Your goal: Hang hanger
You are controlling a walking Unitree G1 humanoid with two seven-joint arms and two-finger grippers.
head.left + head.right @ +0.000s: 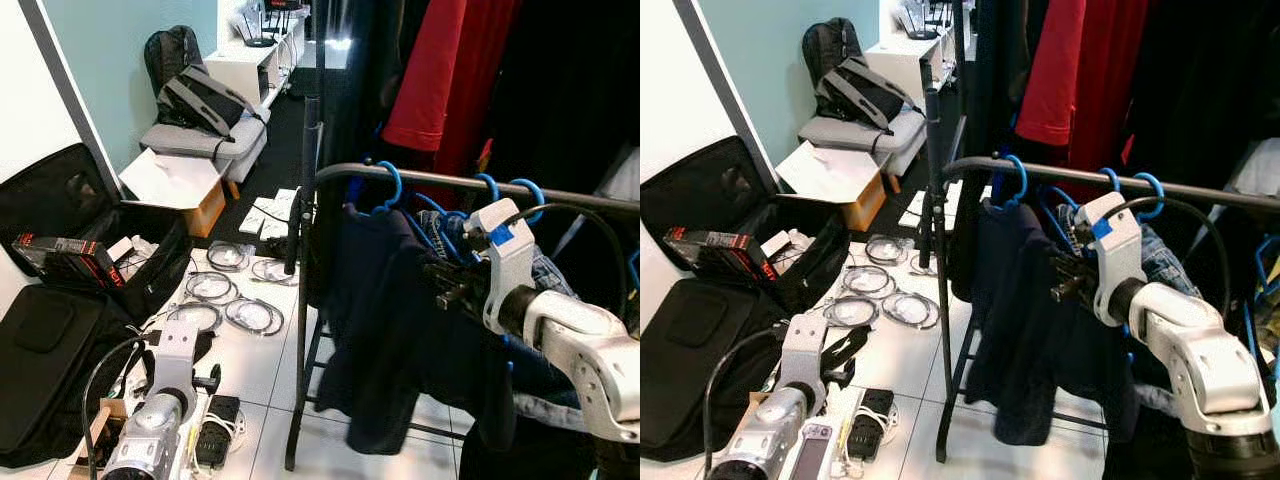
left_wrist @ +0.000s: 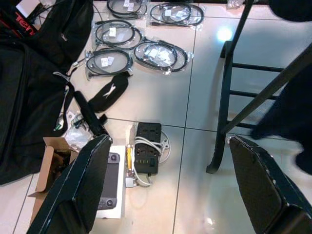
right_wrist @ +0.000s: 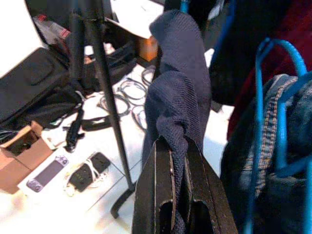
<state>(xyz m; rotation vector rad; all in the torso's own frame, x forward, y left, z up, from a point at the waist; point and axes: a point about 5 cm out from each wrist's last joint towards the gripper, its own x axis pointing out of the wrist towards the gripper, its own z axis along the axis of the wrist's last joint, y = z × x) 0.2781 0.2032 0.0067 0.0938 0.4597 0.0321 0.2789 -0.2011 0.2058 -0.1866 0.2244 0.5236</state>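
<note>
A dark navy garment [image 1: 385, 320] hangs on a blue hanger whose hook [image 1: 390, 185] loops over the black rail [image 1: 440, 178] of a clothes rack. My right gripper [image 3: 178, 195] is at the garment's shoulder, shut on a fold of the navy cloth [image 3: 178, 97]; in the left eye view it sits just below the rail [image 1: 445, 285]. Further blue hangers [image 1: 520, 192] with denim hang on the rail to its right. My left gripper [image 2: 168, 190] hangs low over the floor, open with nothing between its fingers.
Bagged cable coils [image 1: 230, 300] lie on the white tiles, with a power strip [image 2: 147, 153] and a handheld console [image 2: 109, 180] nearby. An open black suitcase [image 1: 60, 300] stands on the left. The rack's leg [image 2: 224, 122] is close to my left arm. Red clothing [image 1: 440, 70] hangs behind.
</note>
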